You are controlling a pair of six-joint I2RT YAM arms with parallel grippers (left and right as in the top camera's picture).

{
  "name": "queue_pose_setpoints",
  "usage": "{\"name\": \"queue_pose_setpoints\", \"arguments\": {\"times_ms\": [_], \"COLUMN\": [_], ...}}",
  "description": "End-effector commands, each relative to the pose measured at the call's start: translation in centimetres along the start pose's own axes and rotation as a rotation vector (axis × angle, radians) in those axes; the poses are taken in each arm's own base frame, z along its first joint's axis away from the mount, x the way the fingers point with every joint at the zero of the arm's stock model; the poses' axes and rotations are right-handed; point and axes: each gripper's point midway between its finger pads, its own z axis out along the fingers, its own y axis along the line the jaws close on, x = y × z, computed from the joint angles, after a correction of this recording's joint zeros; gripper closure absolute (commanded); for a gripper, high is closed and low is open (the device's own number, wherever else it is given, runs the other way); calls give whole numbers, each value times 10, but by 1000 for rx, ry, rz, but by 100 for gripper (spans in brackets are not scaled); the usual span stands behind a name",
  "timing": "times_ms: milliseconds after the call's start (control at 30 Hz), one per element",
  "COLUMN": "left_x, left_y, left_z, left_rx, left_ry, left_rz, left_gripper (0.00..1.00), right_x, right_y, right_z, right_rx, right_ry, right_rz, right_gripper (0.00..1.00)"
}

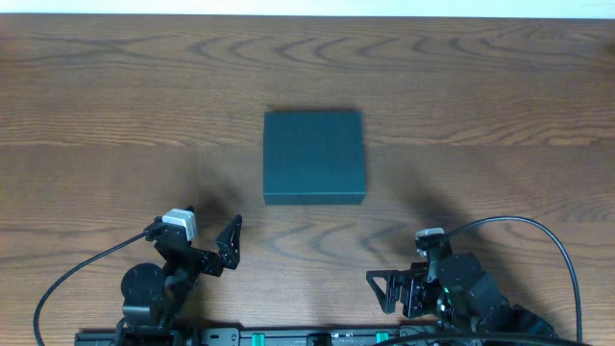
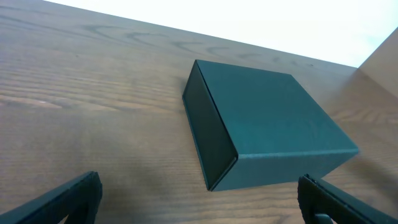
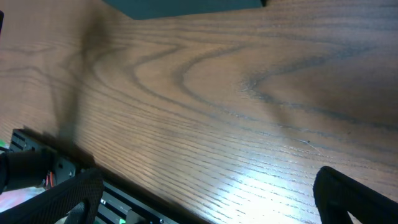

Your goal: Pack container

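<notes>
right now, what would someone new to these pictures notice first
The dark teal container catches the eye first, sitting shut in the middle of the wooden table. Next come the two arms at the near edge, the left claw and right claw both open, holding nothing and not touching the box.

Table [image 1: 115,106]: brown wood, filling nearly the whole overhead view, its grain running in long arcs and loops.
Far edge: a white strip [image 1: 307,7] is running along it.
Near edge: a black rail [image 1: 288,336] is lying along it, with small green lights glowing.
Sheen [image 3: 249,180]: pale light is reflecting off the wood in the right wrist view.
</notes>
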Motion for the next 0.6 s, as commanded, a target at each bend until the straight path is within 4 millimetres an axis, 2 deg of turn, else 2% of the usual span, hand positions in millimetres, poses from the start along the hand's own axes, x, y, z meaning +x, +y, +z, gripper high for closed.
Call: {"name": "queue_pose_setpoints", "arguments": {"times_ms": [0,100,233,300,433,567], "left_x": [8,8,8,8,8,8], "left_y": [7,7,7,7,7,7], "left_z": [3,3,3,3,3,3], "left_rx": [-22,-22,-22,-22,-22,-22], "left_ry": [10,10,10,9,10,9], "left_rz": [-12,-12,-12,-12,-12,-12], "left_gripper": [2,1,2,1,2,1], "right_x": [-2,-3,-8,-19,-45,-52], "right_y": [2,-1,-1,9,35,43], "right_z": [-2,-2,-3,-6,-25,-41], "right_rx": [-2,13,21,-17,-88,-83], "right_ry": [-10,-16,-44,-102,-299,-420], "right_rz": [-19,-35,-187,-307,-615,-873], "right_gripper": [1,1,1,1,1,1]}}
